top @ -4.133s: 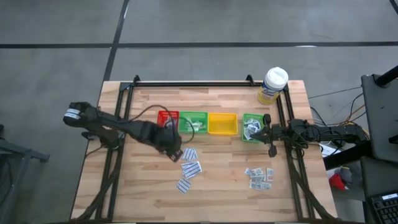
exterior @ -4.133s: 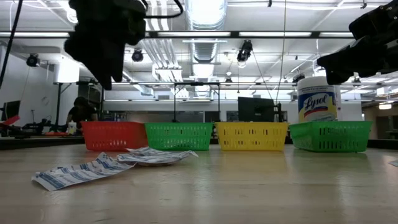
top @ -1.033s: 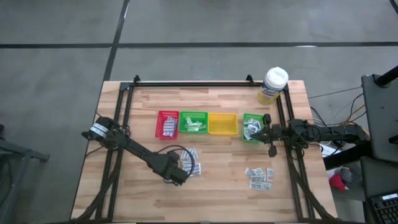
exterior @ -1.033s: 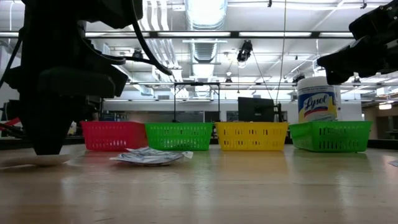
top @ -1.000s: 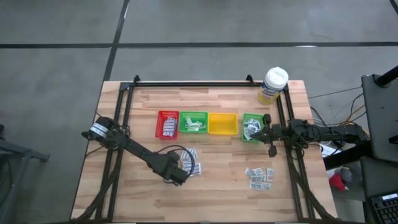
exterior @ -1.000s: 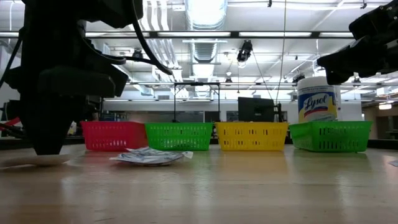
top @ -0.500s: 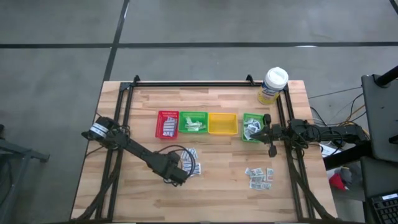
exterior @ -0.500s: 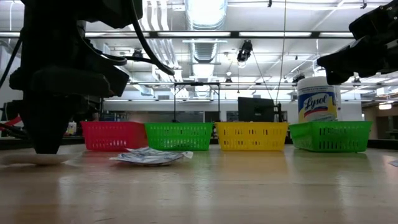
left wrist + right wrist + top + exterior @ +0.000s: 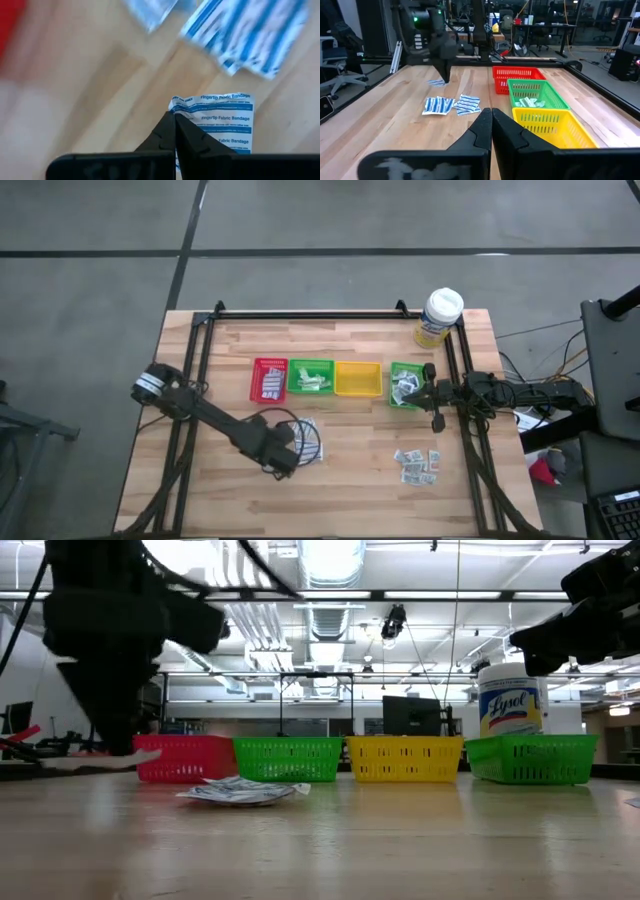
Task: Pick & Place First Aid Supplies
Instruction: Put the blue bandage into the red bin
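Pick done: left gripper (image 9: pixel 174 116) clamped on a bandage packet (image 9: pixel 226 120), clear of the table. Next I carry it to the red tray (image 9: pixel 270 380), I reckon. Right gripper (image 9: pixel 491 114) closed, empty, parked far right.

- One fabric bandage strip (image 9: pixel 227 125), white with blue print, hangs pinched at its edge in the closed left hand (image 9: pixel 174 120), lifted off the worktop.
- A few more strip packets (image 9: pixel 309 439) lie flat, overlapping, just beside it.
- Small grey-white square packets (image 9: pixel 417 465) lie loosely bunched together near the worktop's right front.
- Others sit in the red tray (image 9: pixel 270 381) and the green trays (image 9: pixel 311 377).
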Controlling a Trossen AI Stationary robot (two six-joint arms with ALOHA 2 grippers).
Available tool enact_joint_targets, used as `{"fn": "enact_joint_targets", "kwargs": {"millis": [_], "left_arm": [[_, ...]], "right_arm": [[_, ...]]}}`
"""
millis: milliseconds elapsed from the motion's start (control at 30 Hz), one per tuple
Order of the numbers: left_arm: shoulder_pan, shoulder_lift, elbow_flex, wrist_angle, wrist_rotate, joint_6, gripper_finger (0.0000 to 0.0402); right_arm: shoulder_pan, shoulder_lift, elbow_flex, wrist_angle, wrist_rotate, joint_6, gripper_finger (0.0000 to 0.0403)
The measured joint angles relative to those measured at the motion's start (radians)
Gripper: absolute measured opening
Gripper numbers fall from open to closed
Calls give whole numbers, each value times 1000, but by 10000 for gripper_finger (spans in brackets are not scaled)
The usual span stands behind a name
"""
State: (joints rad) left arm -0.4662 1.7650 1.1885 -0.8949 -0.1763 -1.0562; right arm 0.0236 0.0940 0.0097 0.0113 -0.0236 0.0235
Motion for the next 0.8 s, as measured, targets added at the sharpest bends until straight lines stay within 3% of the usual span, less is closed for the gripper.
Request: {"fn": "enact_joint_targets", "kwargs": {"millis": [133, 333, 600, 800], "left_arm": [[-13, -10, 0, 114, -102, 207, 0], [-11, -12, 15, 226, -375, 289, 0], [18, -15, 51, 212, -831, 160, 0], [96, -16, 59, 179, -994, 66, 0]], "right_arm": [[0, 0, 0, 0, 0, 0, 8], [0, 0, 0, 0, 0, 0, 8], [0, 0, 0, 0, 0, 0, 8], [0, 0, 0, 0, 0, 1, 8]]}}
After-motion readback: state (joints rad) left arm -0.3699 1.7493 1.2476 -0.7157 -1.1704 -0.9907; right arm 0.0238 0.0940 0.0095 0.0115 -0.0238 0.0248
